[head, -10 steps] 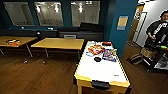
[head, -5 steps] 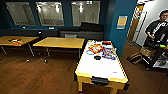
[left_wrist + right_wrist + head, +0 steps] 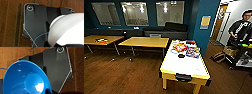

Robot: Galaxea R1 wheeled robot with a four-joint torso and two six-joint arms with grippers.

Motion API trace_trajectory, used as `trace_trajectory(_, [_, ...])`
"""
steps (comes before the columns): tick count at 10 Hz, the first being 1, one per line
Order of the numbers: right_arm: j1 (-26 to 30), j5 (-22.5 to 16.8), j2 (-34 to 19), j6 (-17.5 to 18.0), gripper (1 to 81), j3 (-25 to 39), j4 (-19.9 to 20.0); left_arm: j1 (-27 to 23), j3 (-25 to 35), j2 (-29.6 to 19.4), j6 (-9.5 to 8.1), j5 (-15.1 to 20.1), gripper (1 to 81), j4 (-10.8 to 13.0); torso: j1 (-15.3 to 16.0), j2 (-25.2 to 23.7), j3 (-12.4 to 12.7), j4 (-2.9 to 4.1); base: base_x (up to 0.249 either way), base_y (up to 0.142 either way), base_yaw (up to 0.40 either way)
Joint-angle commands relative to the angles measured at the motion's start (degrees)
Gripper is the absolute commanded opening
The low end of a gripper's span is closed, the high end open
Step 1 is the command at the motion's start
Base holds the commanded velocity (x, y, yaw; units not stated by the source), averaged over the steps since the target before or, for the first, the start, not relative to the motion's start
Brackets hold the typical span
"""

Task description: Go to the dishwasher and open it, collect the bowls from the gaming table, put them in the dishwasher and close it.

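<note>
The gaming table [image 3: 184, 67], white-topped with a yellow rim, stands ahead and slightly right in the head view. A small black bowl [image 3: 181, 56] sits on it near several colourful game boxes [image 3: 180, 47]. In the right wrist view a bright blue bowl [image 3: 25, 80] hangs close above the wooden floor, with my right gripper [image 3: 48, 91] shut on its rim. A white bowl [image 3: 67, 30] is held over the floor by my left gripper [image 3: 50, 43], seen in the left wrist view. The dishwasher is out of view.
Two yellow-wood tables [image 3: 145, 42] stand at the left before a dark bench along the blue wall. A person [image 3: 240, 32] stands at the right beside a cart with gear. A bag [image 3: 219, 57] lies on the floor near the doorway. Wooden floor [image 3: 121, 75] stretches left of the gaming table.
The whole head view has shifted a little, so the camera has moved; the gaming table is now a little farther away. Nothing on the table has moved.
</note>
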Motion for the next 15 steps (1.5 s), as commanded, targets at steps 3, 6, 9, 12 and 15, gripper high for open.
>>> trace_trajectory(3, [1.7,-1.3,-0.2,0.0,1.0,0.0,-0.6,-2.1,-0.2,-0.5,0.14,1.5,1.0,0.1,0.0,0.0,0.0,0.00,-0.118,0.000,0.000])
trace_trajectory(6, [1.7,-1.3,-0.2,0.0,1.0,0.0,-0.6,-2.1,-0.2,-0.5,0.22,1.5,1.0,0.1,0.0,0.0,0.0,0.00,-0.118,0.000,0.000])
trace_trajectory(9, [1.7,-1.3,-0.2,0.0,1.0,0.0,-0.5,-2.1,-0.2,-0.4,0.22,1.5,1.0,0.1,0.0,0.0,0.0,0.00,-0.118,0.000,0.000])
trace_trajectory(12, [1.7,-1.4,-0.1,0.0,1.0,0.0,-0.6,-2.1,-0.2,-0.5,0.22,1.5,1.0,0.1,0.0,0.0,0.0,0.00,-0.118,0.000,0.000])
trace_trajectory(15, [1.7,-1.4,0.0,-0.1,1.0,-0.1,-0.6,-2.0,-0.2,-0.5,0.22,1.5,1.0,0.2,0.0,0.0,0.0,0.00,-0.099,0.000,0.000])
